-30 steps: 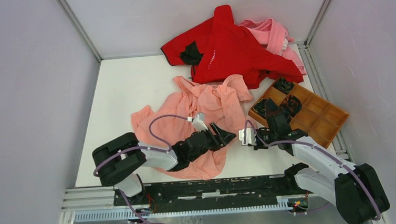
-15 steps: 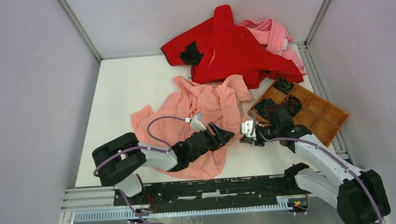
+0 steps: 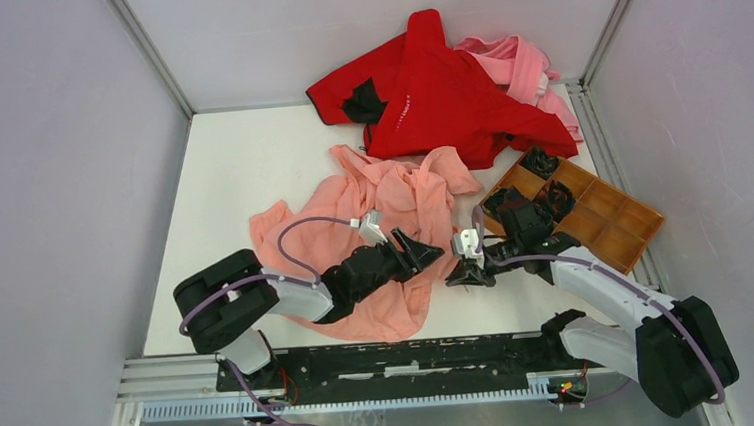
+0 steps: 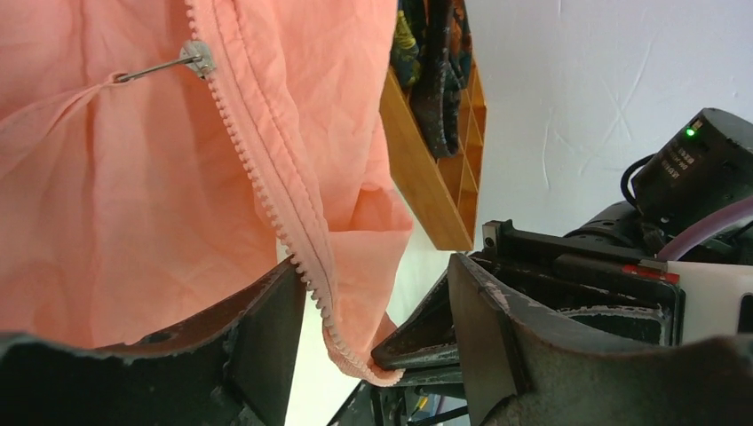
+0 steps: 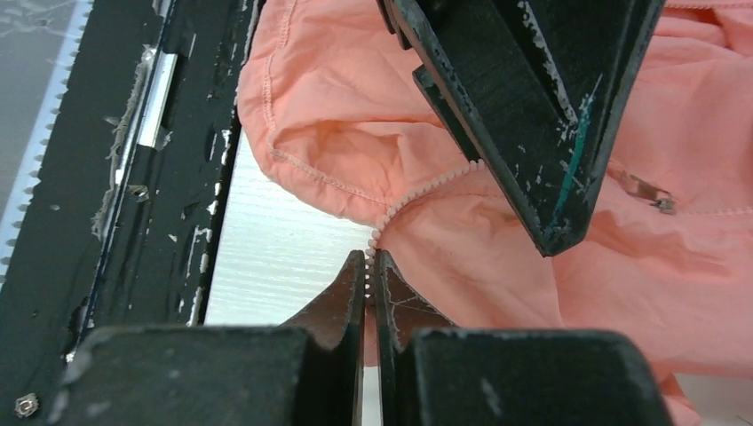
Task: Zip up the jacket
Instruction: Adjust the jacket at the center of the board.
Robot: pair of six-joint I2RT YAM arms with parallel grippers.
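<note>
Right wrist view: limp, light jacket [image 5: 337,98], likely best taken by its stiffer zipper tape [image 5: 417,188], is clamped there, lower centre, by right gripper [image 5: 368,259]; left gripper [image 4: 373,266] is spread apart.

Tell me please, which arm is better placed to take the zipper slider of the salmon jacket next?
Probably left. The left gripper is open astride the zipper teeth, facing the slider. The right gripper is shut on the jacket at the zipper's bottom end, anchoring it.
</note>
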